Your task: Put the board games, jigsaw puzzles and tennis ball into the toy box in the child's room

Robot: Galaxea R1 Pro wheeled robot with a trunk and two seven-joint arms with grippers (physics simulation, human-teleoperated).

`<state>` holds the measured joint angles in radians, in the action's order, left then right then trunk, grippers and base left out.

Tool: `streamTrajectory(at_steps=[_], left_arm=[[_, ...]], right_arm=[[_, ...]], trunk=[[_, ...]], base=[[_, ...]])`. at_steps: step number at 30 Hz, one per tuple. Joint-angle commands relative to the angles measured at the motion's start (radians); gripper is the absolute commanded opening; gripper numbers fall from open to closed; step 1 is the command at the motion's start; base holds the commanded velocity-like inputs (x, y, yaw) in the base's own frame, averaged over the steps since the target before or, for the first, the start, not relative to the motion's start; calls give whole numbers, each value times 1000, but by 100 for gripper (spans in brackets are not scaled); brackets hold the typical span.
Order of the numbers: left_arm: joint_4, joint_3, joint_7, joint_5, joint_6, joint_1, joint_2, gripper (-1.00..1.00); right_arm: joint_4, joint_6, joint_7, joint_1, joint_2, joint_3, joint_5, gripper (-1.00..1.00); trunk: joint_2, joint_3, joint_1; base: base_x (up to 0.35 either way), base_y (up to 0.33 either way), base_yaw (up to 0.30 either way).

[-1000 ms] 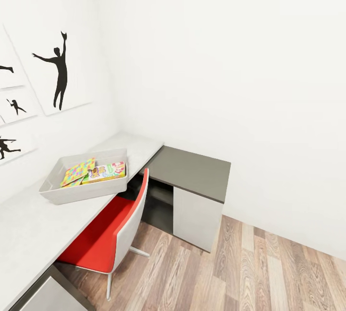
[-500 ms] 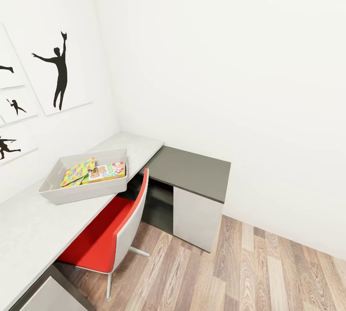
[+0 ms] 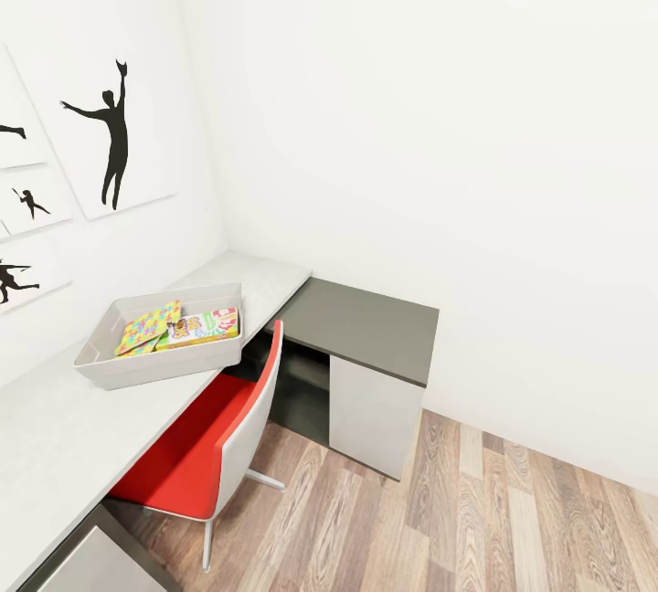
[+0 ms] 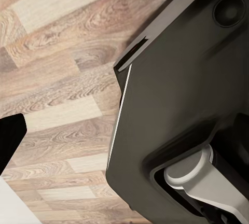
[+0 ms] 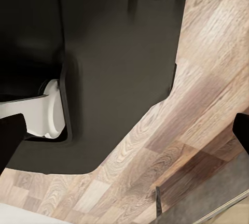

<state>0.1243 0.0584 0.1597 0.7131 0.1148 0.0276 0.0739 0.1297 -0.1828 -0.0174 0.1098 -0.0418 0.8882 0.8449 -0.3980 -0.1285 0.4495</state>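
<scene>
Bright, even light is washing over the head view, bleaching the white wall (image 3: 439, 117) almost featureless, with no single source showing. A soft shadow is pooling under the table (image 3: 55, 428) behind the red chair (image 3: 196, 455). The render is looking slightly soft, and straight lines are leaning toward the edges. In both wrist views, the robot's dark base (image 4: 181, 105) is staying matte, the wood-plank floor (image 5: 207, 79) evenly lit.

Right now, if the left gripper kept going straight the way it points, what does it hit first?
Most likely the robot's own dark base, which sits right ahead in the left wrist view, with the wood floor beside and beyond it. Depth is unclear, so take this as a guess.
</scene>
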Motion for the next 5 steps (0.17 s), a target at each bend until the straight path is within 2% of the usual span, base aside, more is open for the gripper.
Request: streamTrajectory(at_steps=[1, 5], left_arm=[[3, 6, 5, -1, 6, 0, 0, 100], [3, 6, 5, -1, 6, 0, 0, 100]], right_arm=[[2, -4, -1, 1, -1, 3, 2, 100], [2, -4, -1, 1, 0, 3, 2, 100]], trunk=[[-2, -2, 1], [-2, -2, 1]], base=[[0, 0, 0], [0, 0, 0]])
